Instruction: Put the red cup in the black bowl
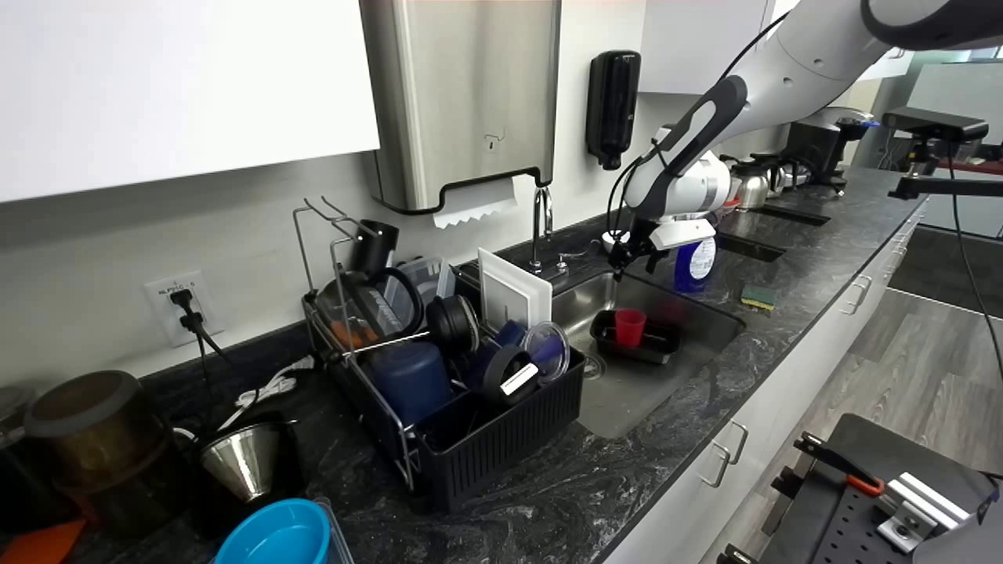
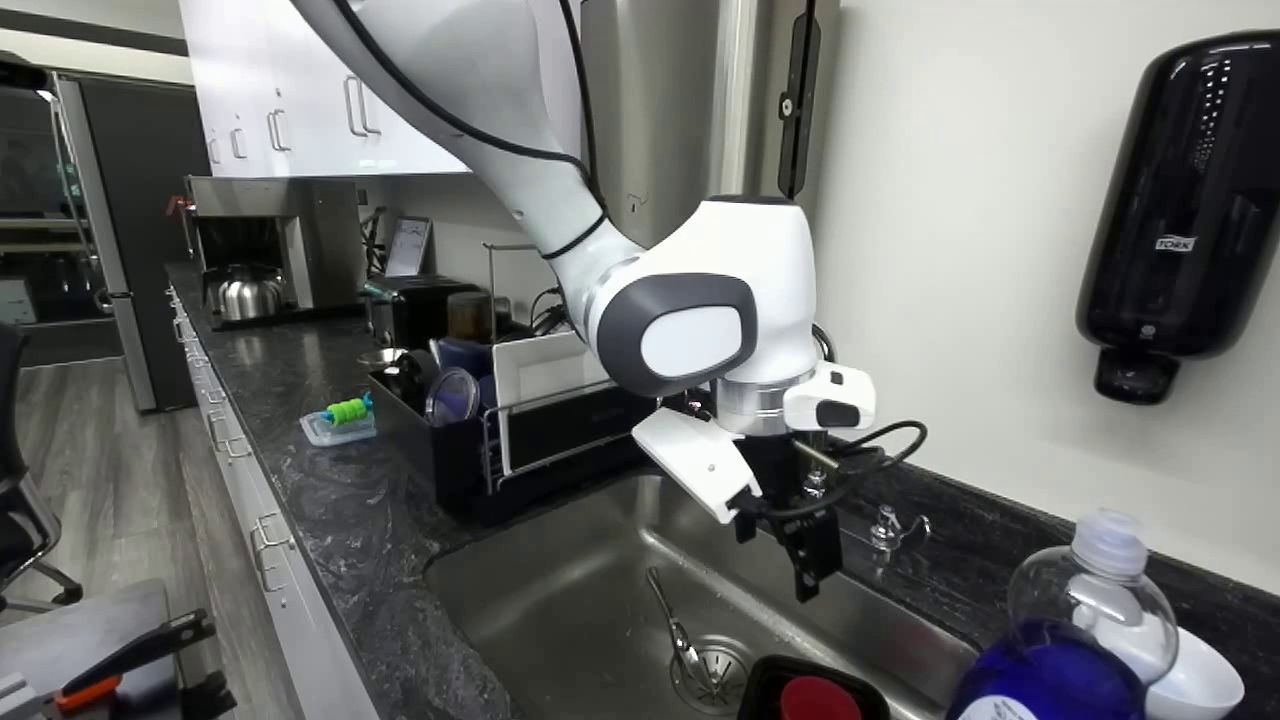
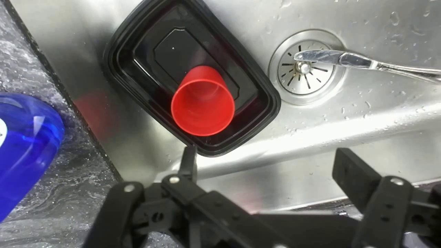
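The red cup [image 3: 203,106] stands upright inside the black bowl [image 3: 172,48], a low rectangular black container on the sink floor. Both also show in the exterior views: the red cup [image 1: 629,327] in the black bowl [image 1: 662,345], and the red cup [image 2: 818,698] in the black bowl [image 2: 768,675], cut off by the lower picture edge. My gripper [image 3: 267,153] is open, with nothing between its fingers. It hangs above the sink, apart from the cup, toward the faucet side in both exterior views [image 1: 636,262] [image 2: 775,562].
The steel sink [image 2: 540,610] holds a piece of cutlery [image 3: 355,60] by the drain [image 3: 303,67]. A blue soap bottle [image 1: 695,265] stands on the counter beside the sink, near a white bowl [image 2: 1195,675]. A full dish rack [image 1: 501,439] and the faucet [image 1: 541,223] border the sink.
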You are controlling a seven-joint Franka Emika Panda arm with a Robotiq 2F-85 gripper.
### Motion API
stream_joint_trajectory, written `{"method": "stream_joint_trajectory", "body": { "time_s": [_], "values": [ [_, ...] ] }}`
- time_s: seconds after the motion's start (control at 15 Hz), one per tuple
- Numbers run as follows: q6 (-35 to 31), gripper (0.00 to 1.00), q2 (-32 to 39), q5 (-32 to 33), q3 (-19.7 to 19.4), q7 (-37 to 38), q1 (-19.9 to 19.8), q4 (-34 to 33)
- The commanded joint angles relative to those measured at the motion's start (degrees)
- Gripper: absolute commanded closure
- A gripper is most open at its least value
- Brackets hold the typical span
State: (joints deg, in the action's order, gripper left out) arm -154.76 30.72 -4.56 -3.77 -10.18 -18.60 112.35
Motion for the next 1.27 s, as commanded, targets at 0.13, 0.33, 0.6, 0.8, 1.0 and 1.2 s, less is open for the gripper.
{"method": "stream_joint_trajectory", "body": {
  "time_s": [0.13, 0.33, 0.6, 0.8, 1.0, 1.2],
  "values": [
    [0.0, 0.00, -6.1, -0.3, 1.0, -3.8, 0.5, 7.2],
    [0.0, 0.00, -8.5, -0.4, 1.6, -5.0, 1.1, 10.0],
    [-0.3, 0.00, -11.3, -0.6, 2.0, -6.6, 1.8, 13.3],
    [0.0, 0.00, -13.1, -1.2, 2.3, -8.2, 1.9, 14.9],
    [1.4, 0.00, -14.3, -2.8, 2.6, -10.8, 1.3, 16.0],
    [0.3, 0.00, -13.1, -1.9, 1.4, -8.9, 2.6, 14.9]
  ]
}}
